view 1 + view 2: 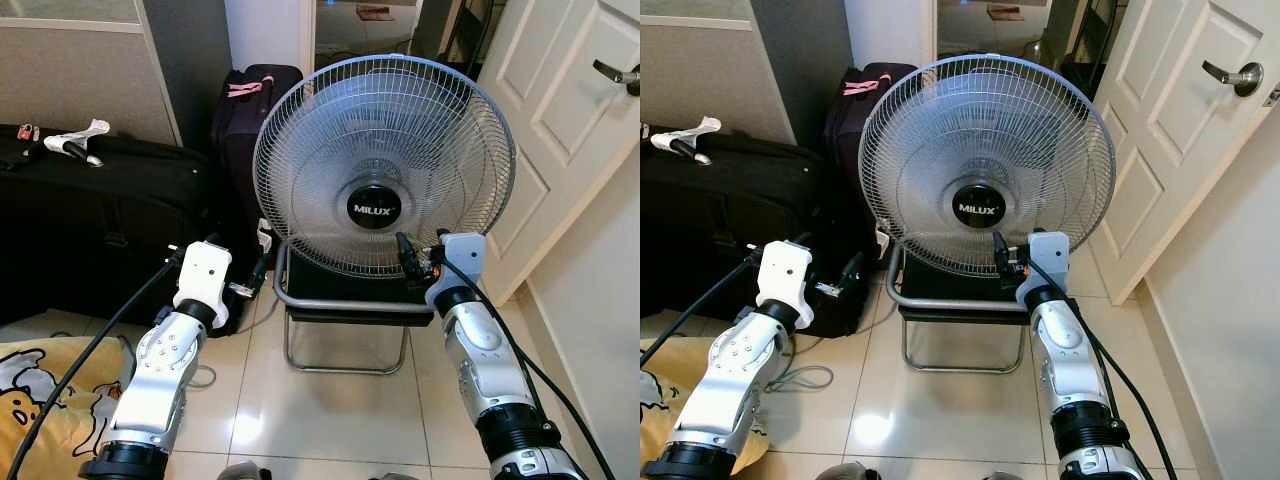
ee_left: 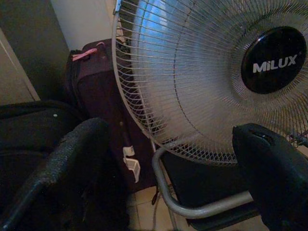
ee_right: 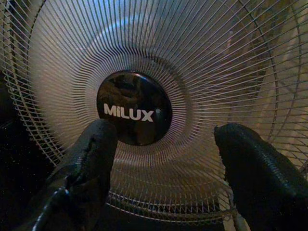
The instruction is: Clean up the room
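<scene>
Wire-metal fan [image 1: 384,165], glossy floor tiles [image 1: 330,410].

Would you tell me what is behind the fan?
Behind the fan, left of it, stands a dark suitcase with a pink tag; a doorway lies beyond. The grille hides whatever sits directly behind.

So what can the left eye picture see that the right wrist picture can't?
The left eye view alone shows the white panelled door, the dark purple suitcase, the yellow cartoon blanket, the grey metal tube stand and both silver arms. The right wrist view alone shows the open right gripper close up. Both show the round grey wire-grille MILUX fan.
</scene>
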